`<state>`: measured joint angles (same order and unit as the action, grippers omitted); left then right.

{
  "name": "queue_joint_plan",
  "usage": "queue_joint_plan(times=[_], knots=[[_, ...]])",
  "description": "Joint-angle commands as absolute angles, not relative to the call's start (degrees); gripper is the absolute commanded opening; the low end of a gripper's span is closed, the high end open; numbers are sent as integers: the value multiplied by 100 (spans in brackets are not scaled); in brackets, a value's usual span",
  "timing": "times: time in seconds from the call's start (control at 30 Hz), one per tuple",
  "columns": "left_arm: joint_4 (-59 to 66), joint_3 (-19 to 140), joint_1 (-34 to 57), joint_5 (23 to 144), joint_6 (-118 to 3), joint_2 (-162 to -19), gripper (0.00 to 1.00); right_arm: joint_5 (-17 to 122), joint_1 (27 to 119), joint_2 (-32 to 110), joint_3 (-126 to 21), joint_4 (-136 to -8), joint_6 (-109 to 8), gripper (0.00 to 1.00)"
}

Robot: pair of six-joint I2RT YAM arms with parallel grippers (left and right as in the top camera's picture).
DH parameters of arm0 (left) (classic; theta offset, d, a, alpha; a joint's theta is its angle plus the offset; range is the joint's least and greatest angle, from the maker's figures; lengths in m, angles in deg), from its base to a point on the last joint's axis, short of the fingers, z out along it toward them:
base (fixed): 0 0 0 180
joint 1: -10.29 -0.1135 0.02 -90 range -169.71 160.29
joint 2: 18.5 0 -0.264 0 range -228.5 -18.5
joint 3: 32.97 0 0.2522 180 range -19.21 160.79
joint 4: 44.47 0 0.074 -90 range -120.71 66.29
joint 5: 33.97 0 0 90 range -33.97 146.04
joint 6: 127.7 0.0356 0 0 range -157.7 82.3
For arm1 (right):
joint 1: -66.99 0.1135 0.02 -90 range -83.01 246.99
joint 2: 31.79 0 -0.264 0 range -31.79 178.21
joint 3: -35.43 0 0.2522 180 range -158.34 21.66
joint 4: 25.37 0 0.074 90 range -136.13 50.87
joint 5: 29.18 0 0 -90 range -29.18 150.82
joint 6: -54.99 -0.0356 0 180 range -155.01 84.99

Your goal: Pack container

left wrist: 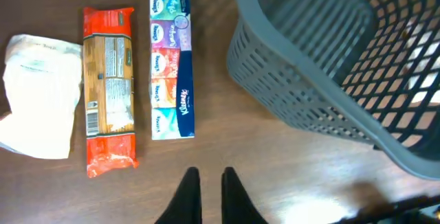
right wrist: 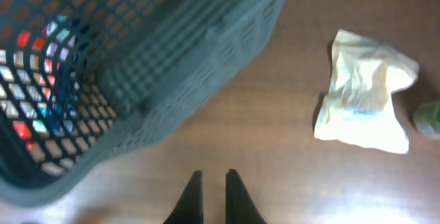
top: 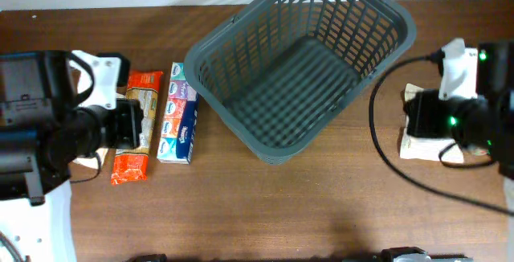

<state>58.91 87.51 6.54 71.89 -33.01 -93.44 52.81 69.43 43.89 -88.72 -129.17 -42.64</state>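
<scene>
The container (top: 384, 9) is a large dark grey lattice basket at the table's back centre, and it is empty. It also shows in the left wrist view (left wrist: 330, 52) and the right wrist view (right wrist: 137, 59). A colourful tissue pack (top: 178, 113) and an orange pasta packet (top: 132, 165) lie left of it, with a white packet (left wrist: 41, 104) further left. Another white packet (right wrist: 364, 107) lies right of the basket, partly under my right arm (top: 422, 145). My left gripper (left wrist: 210, 179) is shut and empty high above the table near the tissue pack. My right gripper (right wrist: 213, 177) is shut and empty beside the basket.
A small green object (right wrist: 430, 117) shows at the right edge of the right wrist view. A black cable (top: 385, 157) curves over the table right of the basket. The wooden table (top: 281, 206) stretches in front of the basket.
</scene>
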Motion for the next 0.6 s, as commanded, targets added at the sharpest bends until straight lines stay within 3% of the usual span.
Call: queue_joint_plan(times=[0.0,0.13,0.3,0.57], knots=[[5922,8847,1393,6944,-3375,-9309,2,5248,6921,4579,-8966,-12534,-4555,4],[5924,8847,2875,6330,-3719,-9285,2,5248,6921,4780,-8966,-11999,-4800,4],[5826,8847,5362,5268,-3885,-9355,2,5241,6921,5281,-8966,-11938,-4951,4],[5463,8847,6920,4885,-3985,-10157,2,4612,6917,5923,-8966,-11472,-4946,4]])
